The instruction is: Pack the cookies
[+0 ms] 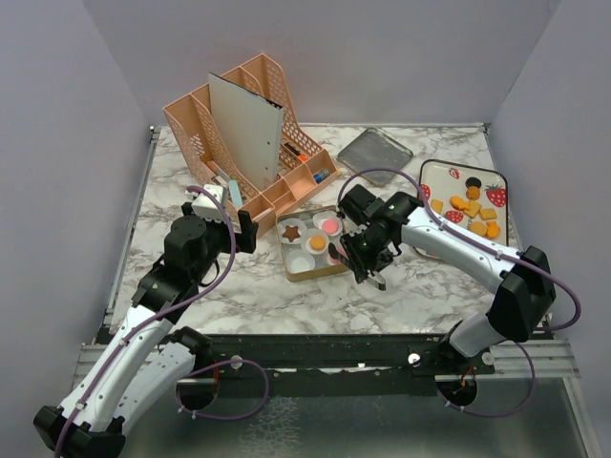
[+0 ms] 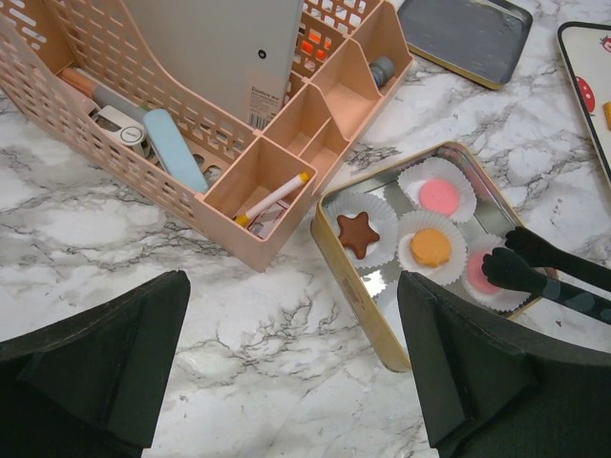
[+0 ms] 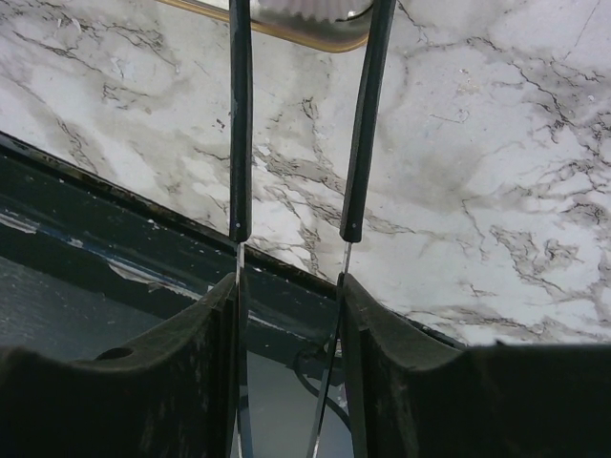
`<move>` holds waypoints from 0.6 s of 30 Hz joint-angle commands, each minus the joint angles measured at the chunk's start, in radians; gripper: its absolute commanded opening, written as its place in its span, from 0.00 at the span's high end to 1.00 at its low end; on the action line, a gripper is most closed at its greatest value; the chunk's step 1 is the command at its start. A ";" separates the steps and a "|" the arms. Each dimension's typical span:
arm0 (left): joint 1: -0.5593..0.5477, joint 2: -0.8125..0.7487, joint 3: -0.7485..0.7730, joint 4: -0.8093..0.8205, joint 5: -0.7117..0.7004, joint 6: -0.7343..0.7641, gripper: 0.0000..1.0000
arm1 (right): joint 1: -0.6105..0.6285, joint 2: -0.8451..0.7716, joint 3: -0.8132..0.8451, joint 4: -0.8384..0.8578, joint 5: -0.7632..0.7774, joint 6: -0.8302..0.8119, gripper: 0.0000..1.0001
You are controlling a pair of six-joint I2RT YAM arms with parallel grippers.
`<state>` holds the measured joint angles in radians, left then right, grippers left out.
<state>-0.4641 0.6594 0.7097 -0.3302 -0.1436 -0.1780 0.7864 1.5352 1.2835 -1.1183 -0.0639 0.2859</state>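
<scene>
A gold tin point(image 1: 307, 275) with white paper cups holds cookies: a brown star point(image 2: 358, 234), a pink round point(image 2: 440, 196) and an orange round point(image 2: 431, 247). My right gripper point(image 1: 368, 258) is shut on thin metal tongs point(image 3: 240, 143) with black tips. Those tips point(image 2: 520, 260) rest, slightly apart, on another pink cookie point(image 2: 480, 277) in the tin's near right cup. More cookies point(image 1: 473, 205), mostly orange, lie on the strawberry-print tray point(image 1: 441, 174) at the right. My left gripper point(image 2: 294, 372) hangs wide open and empty over bare marble, left of the tin.
A pink desk organizer point(image 1: 239, 134) with a grey board, pens and small items stands at the back left, close to the tin. A grey tin lid point(image 1: 374, 150) lies at the back. The table's dark front edge point(image 3: 115, 205) runs just below the tongs.
</scene>
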 commanded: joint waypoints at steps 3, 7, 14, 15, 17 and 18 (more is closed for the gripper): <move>0.005 -0.004 -0.015 0.018 0.007 0.006 0.01 | 0.010 -0.004 0.016 0.018 0.019 -0.014 0.56; 0.005 -0.006 -0.015 0.017 0.007 0.006 0.01 | 0.011 -0.043 0.032 0.045 0.009 -0.010 0.56; 0.005 -0.012 -0.014 0.018 0.009 0.005 0.01 | 0.011 -0.115 0.069 0.061 0.110 0.049 0.61; 0.005 -0.014 -0.015 0.019 0.009 0.005 0.01 | 0.011 -0.124 0.075 0.056 0.136 0.059 0.61; 0.005 -0.016 -0.015 0.019 0.007 0.005 0.01 | 0.011 -0.138 0.089 0.039 0.186 0.080 0.61; 0.005 -0.019 -0.015 0.019 0.007 0.005 0.01 | 0.011 -0.140 0.095 0.027 0.214 0.089 0.61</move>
<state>-0.4641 0.6579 0.7090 -0.3302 -0.1436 -0.1783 0.7910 1.4338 1.3319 -1.0870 0.0139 0.3225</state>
